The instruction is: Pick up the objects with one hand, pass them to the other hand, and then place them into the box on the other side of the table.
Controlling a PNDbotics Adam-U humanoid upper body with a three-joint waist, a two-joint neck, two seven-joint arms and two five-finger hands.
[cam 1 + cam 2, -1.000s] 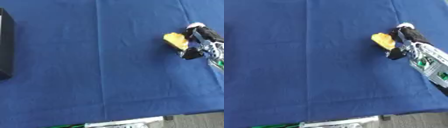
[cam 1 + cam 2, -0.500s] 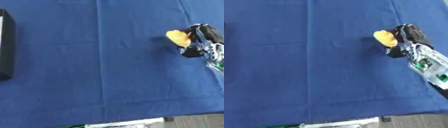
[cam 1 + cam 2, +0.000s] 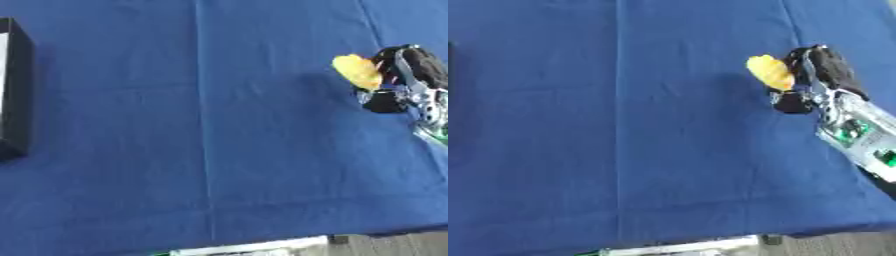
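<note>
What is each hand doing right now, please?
Right hand: fingers curled round a yellow object, above the blue tablecloth.
Left hand: not in view.

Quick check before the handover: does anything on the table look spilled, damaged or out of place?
Nothing stands out. The right hand is curled round the yellow object over the blue cloth, and the black box sits upright at the table's left edge. No spill or damage shows.
</note>
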